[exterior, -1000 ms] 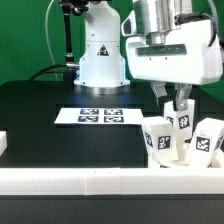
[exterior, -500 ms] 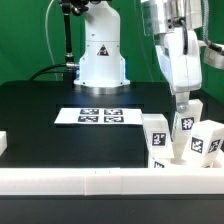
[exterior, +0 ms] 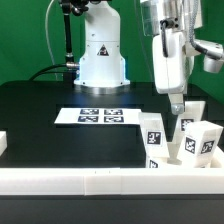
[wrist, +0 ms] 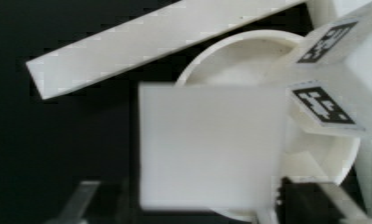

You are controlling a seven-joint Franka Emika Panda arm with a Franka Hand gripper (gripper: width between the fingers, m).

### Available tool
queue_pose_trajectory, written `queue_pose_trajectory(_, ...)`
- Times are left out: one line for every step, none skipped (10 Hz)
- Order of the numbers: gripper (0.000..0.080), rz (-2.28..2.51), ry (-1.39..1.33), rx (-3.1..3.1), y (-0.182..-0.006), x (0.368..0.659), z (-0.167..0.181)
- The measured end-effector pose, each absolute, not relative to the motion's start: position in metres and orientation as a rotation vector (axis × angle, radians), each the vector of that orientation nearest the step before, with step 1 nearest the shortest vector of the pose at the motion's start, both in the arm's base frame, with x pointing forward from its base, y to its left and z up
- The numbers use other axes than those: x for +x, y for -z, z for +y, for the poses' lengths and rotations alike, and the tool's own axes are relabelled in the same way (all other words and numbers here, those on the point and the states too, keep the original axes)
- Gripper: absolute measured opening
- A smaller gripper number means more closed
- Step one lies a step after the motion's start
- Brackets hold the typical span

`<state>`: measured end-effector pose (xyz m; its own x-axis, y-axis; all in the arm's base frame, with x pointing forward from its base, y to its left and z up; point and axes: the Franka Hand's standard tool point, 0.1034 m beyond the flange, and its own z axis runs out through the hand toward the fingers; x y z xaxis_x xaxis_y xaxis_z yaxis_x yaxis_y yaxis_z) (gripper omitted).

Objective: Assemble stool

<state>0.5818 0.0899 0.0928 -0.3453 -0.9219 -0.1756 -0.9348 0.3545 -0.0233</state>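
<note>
Pincer (exterior: 178, 105) hangs off the arm on the exterior view's right, poised just above a bunch of stool parts! Clamped or spread? I cannot tell. On the wrist view its dark fingers (wrist: 87, 203) flank a plain white blocky plastic leg (wrist: 208, 140), one either side, but contact isn't clear. Beyond that leg lies the white round plastic disc seat (wrist: 254, 60), and a second white leg with black-and-white square tags (wrist: 329, 85) overlaps the seat's rim.

From outside, three tagged white legs stand bunched together: the left leg (exterior: 153, 140), the middle leg (exterior: 190, 130) right under the pincer, and the right leg (exterior: 204, 143). All sit just behind the long white border rail (exterior: 90, 180) at the front of the black table (exterior: 40, 120). The marker board (exterior: 100, 116) lies flat mid-table, apart from the legs.
</note>
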Motion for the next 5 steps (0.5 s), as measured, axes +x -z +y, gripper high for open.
queue_pose_trajectory(0.0567,2.449,-0.121,-1.698,-0.093,0.582,0.09)
queue_pose_trajectory(0.0624,2.41,-0.115,-1.745,-0.095,0.583,0.089)
queue_pose_trajectory(0.0624,2.368,-0.107,-1.787,-0.1,0.585,0.089)
queue_pose_trajectory(0.0644,2.325,-0.101,-1.826,-0.105,0.586,0.092)
queue_pose_trajectory(0.0644,2.317,-0.096,-1.823,-0.11,0.587,0.096)
